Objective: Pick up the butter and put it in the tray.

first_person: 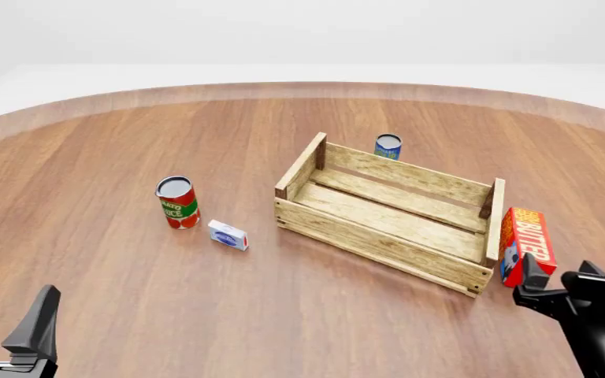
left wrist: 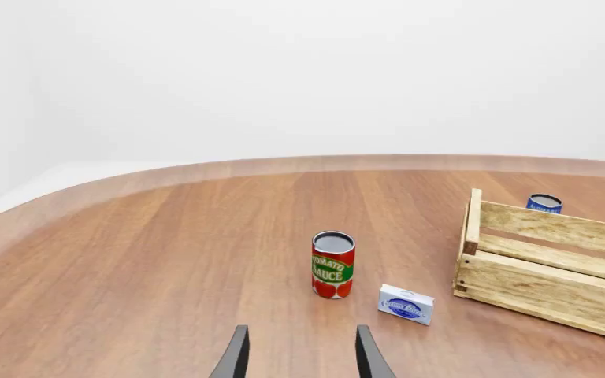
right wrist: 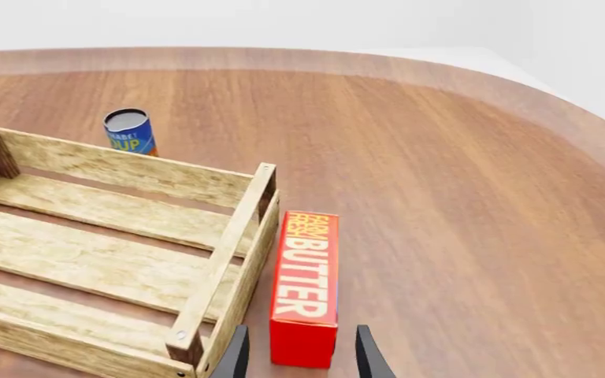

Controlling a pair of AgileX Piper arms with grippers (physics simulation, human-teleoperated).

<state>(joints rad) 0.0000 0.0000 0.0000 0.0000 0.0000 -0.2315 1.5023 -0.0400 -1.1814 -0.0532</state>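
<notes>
The butter (right wrist: 306, 285), lying near the table's right edge just beside the tray's (first_person: 371, 233) right end board, is found directly ahead of the open, empty right gripper (right wrist: 297, 358), its long axis aligned with the fingers.

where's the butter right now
In the front view the butter lies on the table at right, just outside the tray's right end board, ahead of the right gripper.

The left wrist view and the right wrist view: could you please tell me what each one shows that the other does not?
Only the left wrist view shows the tomato sauce can and the small white-blue box. Only the right wrist view shows the butter, lying just outside the tray's end. Both share the tray, the blue can behind it, and the wooden table.
</notes>
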